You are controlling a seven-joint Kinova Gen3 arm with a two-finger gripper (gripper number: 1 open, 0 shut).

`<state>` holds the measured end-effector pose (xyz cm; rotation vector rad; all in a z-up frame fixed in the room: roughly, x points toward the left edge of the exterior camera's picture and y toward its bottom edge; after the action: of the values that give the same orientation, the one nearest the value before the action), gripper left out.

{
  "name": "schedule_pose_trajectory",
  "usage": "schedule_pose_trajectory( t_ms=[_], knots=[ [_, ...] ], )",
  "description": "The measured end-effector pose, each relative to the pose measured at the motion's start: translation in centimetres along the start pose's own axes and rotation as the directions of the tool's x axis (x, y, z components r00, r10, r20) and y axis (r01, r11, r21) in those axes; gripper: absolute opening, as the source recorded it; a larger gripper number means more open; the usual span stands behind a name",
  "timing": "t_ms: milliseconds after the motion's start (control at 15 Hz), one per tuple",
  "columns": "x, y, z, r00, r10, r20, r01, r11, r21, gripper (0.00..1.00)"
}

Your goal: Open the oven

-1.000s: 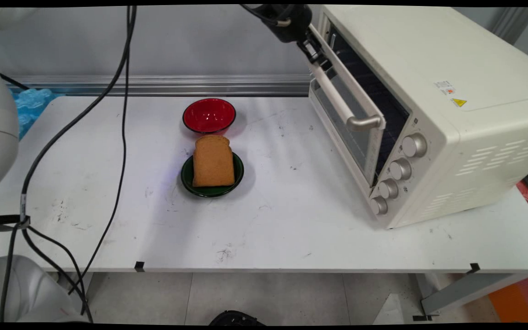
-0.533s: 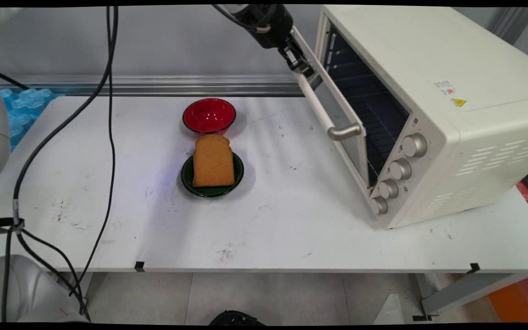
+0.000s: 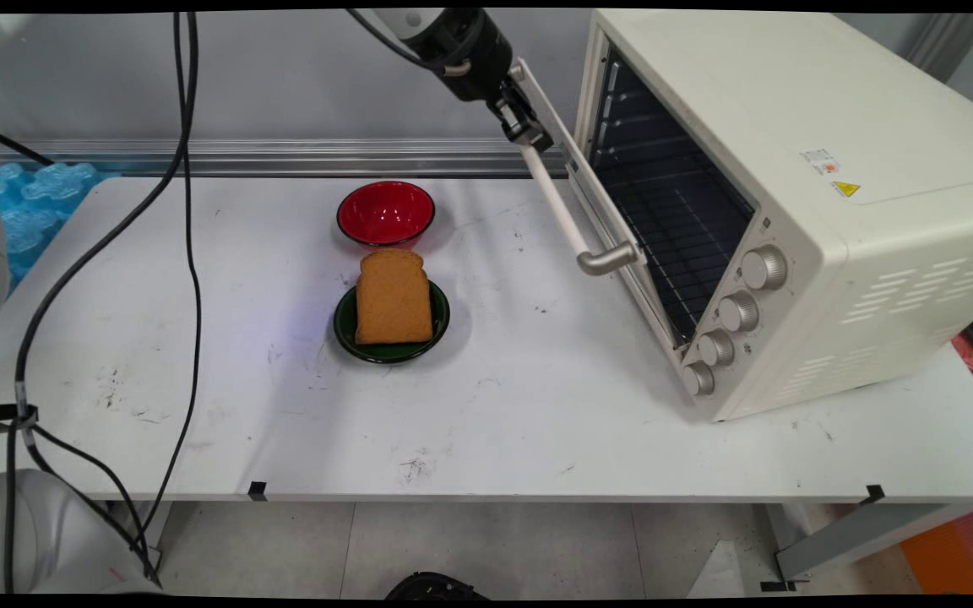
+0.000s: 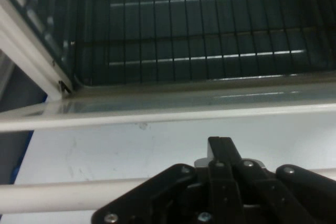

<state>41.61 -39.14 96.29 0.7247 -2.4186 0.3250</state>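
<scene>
Fingers (image 3: 529, 135) of the black gripper (image 3: 525, 131) are closed and resting against the far end of the toaster oven's (image 3: 790, 203) door handle (image 3: 567, 221), with the glass door (image 3: 600, 198) tilted partly open and the wire rack (image 4: 199, 30) showing inside. A small yellow warning label (image 3: 845, 188) sits on the oven's top, its writing too small to read. Left of the oven on the white worktop (image 3: 537, 405), a slice of toast (image 3: 393, 296) lies on a green plate (image 3: 440, 325), with a red bowl (image 3: 385, 212) just behind.
</scene>
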Motion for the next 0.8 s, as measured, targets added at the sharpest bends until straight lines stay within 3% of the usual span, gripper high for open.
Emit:
schedule_pose_trajectory(
  t_ms=[800],
  knots=[
    [-4.3,0.5,1.3,1.0,-0.015,0.022,0.015,1.0,0.013,0.0]
  ],
)
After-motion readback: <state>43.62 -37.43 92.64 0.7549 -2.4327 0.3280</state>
